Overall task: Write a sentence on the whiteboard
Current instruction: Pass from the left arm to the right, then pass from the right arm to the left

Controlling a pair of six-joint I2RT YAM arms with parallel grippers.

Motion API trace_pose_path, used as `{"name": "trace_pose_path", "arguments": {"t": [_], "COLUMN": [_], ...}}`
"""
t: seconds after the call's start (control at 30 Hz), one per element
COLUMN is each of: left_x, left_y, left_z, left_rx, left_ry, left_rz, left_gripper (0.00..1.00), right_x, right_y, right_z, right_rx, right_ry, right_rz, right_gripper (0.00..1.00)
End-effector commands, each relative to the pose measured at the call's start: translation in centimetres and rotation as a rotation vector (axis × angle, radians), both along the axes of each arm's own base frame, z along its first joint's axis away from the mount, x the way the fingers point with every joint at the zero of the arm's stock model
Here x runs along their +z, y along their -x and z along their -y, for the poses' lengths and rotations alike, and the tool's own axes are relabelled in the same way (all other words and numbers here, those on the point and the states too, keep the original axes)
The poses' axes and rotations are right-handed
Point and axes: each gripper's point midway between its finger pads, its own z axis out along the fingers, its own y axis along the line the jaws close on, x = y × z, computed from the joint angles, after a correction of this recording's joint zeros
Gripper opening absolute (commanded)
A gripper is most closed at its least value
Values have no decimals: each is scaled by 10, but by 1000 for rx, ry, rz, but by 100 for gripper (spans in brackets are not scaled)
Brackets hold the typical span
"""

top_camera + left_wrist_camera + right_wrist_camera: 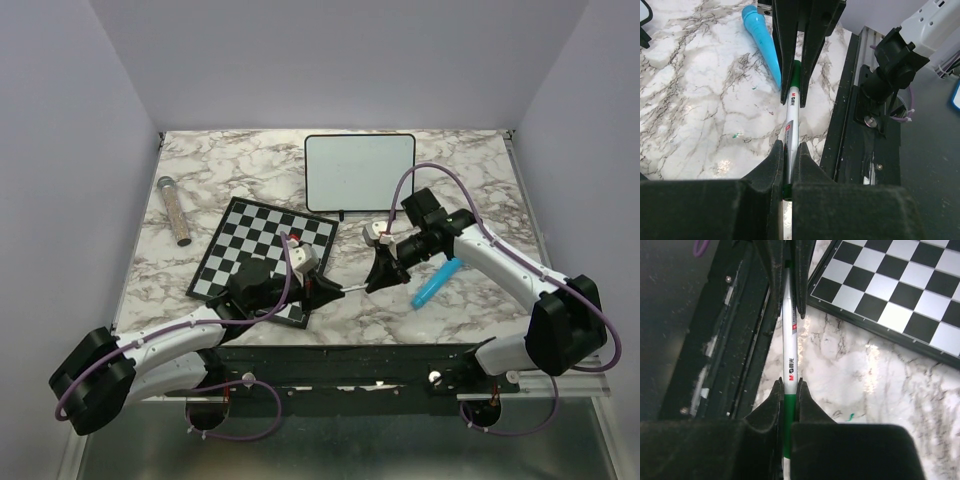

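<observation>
The left gripper [788, 152] and right gripper [788, 390] clamp the same marker [791, 112], near the desk's [250, 160] front edge. The whiteboard [359, 171] lies well beyond them, at the far edge.

Marble-patterned table [250, 165] looks glossy; the marker [791, 115] seems smooth white plastic.

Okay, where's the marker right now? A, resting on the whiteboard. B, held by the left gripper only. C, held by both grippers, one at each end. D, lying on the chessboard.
C: the left gripper clamps the marker by its white barrel, the right gripper by its green end.
</observation>
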Motion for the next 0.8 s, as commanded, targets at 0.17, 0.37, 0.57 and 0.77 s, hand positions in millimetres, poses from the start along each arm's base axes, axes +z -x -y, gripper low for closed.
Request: {"name": "trace_pose_path", "arguments": {"t": [0.17, 0.37, 0.57, 0.77], "left_x": [28, 35, 45, 54], "left_y": [-3, 2, 3, 6], "left_z": [1, -6, -11, -9], "left_rx": [28, 51, 73, 53], "left_ry": [145, 225, 338, 431], "left_rz": [48, 38, -4, -59], "left_gripper": [14, 52, 54, 54], "right_x": [16, 25, 30, 30], "right_y": [14, 15, 16, 12], "right_z": [-7, -12, -17, -19], "right_rx": [43, 50, 24, 7], "right_ry": [-53, -94, -131, -132], "right_rz": [-47, -61, -115, -124], "right_gripper": [1, 1, 1, 1]}}
